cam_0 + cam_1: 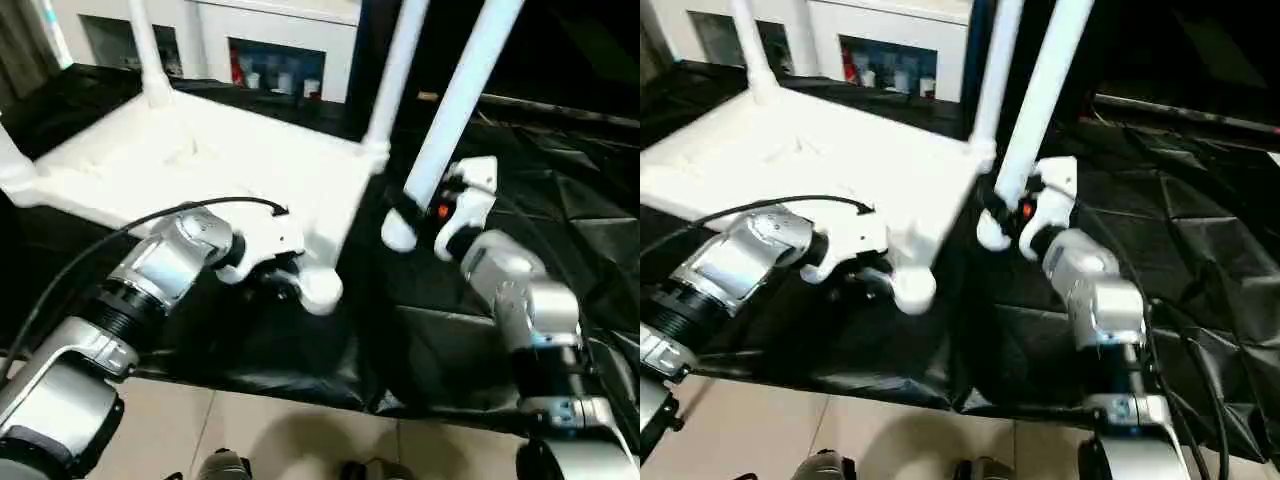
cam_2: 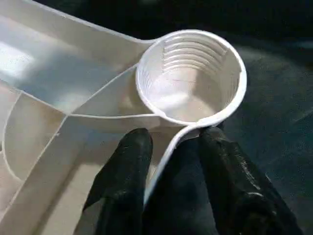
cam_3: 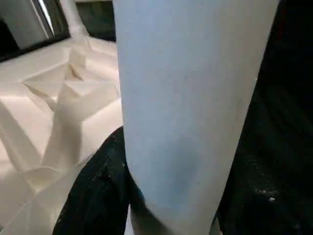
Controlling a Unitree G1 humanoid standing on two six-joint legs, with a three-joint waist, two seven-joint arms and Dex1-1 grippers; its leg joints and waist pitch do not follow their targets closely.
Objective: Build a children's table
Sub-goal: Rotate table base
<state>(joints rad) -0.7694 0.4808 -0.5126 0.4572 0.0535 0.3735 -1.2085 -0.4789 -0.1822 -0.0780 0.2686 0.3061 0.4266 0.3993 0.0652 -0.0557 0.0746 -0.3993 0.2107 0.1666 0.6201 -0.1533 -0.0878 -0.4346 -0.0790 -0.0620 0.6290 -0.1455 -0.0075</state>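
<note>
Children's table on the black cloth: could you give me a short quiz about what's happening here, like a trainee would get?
1. True or false: the near corner socket of the tabletop already holds a leg.
2. What does the right gripper hold? A) a white tube leg B) a cable C) nothing
3. Fill in: the fingers of the left gripper straddle the tabletop's ____.
Key: 1 false; 2 A; 3 rim.
</note>
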